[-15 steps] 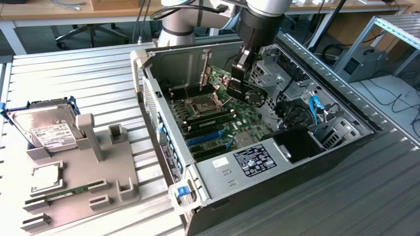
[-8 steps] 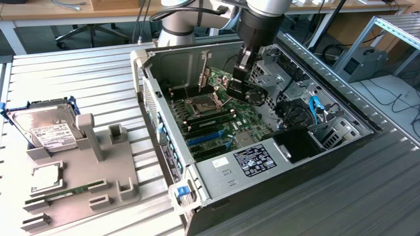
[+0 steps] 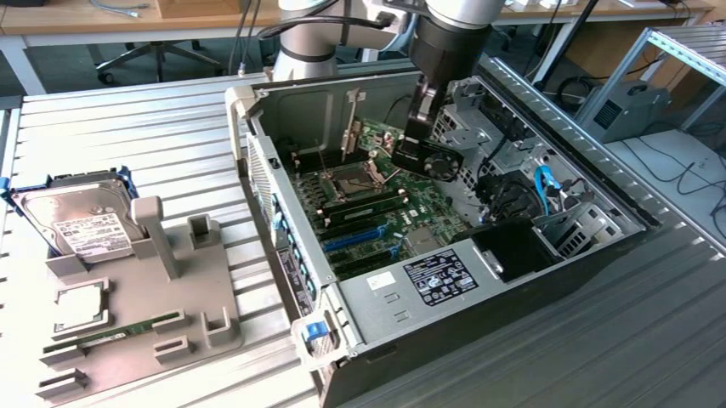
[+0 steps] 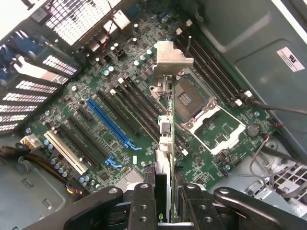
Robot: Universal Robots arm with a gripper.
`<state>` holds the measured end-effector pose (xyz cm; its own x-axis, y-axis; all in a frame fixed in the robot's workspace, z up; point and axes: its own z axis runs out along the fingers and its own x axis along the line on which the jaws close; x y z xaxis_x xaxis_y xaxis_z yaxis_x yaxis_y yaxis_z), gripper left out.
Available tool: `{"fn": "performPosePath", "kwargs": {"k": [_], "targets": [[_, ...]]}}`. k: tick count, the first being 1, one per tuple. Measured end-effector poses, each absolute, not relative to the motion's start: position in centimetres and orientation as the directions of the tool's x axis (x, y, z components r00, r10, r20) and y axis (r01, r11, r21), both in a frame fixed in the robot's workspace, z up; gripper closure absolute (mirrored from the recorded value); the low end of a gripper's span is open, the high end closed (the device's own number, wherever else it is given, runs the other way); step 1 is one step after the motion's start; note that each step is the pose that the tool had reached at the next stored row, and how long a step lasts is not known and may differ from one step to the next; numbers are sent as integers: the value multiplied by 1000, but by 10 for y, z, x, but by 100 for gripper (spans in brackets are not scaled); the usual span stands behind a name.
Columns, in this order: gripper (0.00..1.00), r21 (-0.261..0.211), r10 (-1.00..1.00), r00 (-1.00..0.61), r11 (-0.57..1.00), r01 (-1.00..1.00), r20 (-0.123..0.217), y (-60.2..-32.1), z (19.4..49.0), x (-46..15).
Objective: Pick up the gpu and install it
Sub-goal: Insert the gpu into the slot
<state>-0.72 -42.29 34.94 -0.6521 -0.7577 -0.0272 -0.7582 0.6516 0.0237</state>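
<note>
Where the arm (image 3: 454, 34) reaches down into the open case (image 3: 255, 127), the contents stand as follows.

Gripper (image 4: 168, 194): closed on the gpu (image 4: 166, 127). Black fingers (image 4: 144, 206) press the card from both sides at one end.

Gpu: held on edge above the motherboard (image 4: 96, 91), seated in no slot. Its silver bracket is at the end far from the gripper. In the wrist view the card hangs over the dark slots between the long blue slot (image 4: 112, 122) and the CPU socket (image 4: 204, 108).

Case: lying on its side with the side panel off, on a slatted metal table (image 3: 136, 127), at the centre and the exterior view's right. It holds the green motherboard, and the socket's metal frame is in plain sight. A power supply (image 3: 437, 276) with a black label sits at the near end. Blue cables (image 3: 542, 183) run toward the exterior view's right wall.

Fixture (image 3: 193, 289): a grey holder on the table, at the exterior view's left, near the case.
- Hard drive (image 3: 80, 217): silver with a white label, leaning in a blue-edged cradle at the fixture's far left.
- Square silver part (image 3: 80, 308): lying flat, nearer than the drive.
- Memory stick (image 3: 114, 333): narrow and green, lying in a groove toward the near edge.
- The upright grey posts in the middle of the fixture carry nothing.
</note>
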Motion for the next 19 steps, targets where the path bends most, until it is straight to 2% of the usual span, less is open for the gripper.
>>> {"fn": "performPosePath", "kwargs": {"k": [19], "targets": [[74,24,-883,-469,469,-883,-27,-423,349,-7]]}}
